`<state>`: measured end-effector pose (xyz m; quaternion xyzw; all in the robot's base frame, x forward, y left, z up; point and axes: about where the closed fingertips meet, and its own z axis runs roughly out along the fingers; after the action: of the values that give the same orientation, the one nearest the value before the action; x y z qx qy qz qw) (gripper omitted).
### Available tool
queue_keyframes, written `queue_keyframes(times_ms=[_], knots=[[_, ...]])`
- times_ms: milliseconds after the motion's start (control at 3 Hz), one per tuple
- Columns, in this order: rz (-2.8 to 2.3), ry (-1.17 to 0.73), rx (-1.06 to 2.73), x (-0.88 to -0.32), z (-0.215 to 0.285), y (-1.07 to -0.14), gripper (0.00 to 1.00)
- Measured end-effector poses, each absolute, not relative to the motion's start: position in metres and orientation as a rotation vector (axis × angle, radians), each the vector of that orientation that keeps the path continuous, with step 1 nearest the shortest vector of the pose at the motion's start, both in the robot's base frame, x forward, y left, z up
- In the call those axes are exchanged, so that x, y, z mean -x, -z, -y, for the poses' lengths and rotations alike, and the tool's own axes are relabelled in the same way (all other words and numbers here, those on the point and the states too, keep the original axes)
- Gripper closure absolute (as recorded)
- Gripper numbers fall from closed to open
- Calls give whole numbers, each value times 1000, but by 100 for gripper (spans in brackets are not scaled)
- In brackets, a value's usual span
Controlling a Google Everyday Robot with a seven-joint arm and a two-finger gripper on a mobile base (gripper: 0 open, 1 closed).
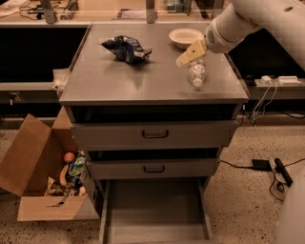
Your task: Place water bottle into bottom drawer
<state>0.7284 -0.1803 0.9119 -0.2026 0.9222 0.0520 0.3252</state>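
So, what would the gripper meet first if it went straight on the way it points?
Probably the cabinet top, just left of the water bottle; the gripper hovers above it, angled down-left, though depth is unclear.

We have only one view, set high in front of the grey cabinet (143, 83) and tilted down at it. We face the drawer fronts squarely, so the cabinet top runs away from us toward the counter (119, 14) behind. We stand at middle range: the whole top fits, the open bottom drawer (155, 209) is cut by the lower edge, and a cardboard box (28, 162) sits on the floor (248, 190) at the left of our view. The arm (252, 19) enters from the upper right corner, and the gripper (183, 58) hangs over the right rear of the top, just above the water bottle (196, 74).
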Motion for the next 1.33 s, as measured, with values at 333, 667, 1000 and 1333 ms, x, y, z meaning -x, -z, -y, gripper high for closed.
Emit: queue_keyframes(times_ms=[333,667,1000,1333], knots=[[-2444,-151,484,-741,178,-895,0],[-2478,-169,443,-752,170,-871,3],[-2491,-179,438,-758,163,-858,27],[-2498,-193,433,-760,161,-846,50]])
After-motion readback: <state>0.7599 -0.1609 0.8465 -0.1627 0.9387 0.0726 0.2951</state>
